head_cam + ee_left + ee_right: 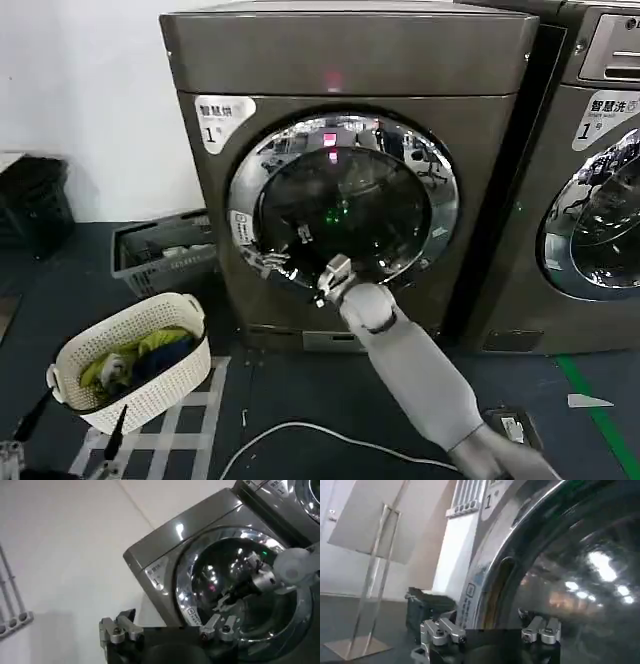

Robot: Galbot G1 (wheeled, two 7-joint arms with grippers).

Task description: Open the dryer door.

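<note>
Right tool at dryer door rim | grip indistinct

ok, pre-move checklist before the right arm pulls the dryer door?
1. Dryer door shut, ring flush with the front: ok, not yet opened.
2. Right gripper at the door's lower ring: ok.
3. Right gripper fingers spread: ok, open.
4. Fingers hooked behind the door edge: cannot tell.
5. Left gripper held back from the door: ok, open.
6. Laundry basket on the floor left of the dryer: swing clearance cannot tell.
</note>
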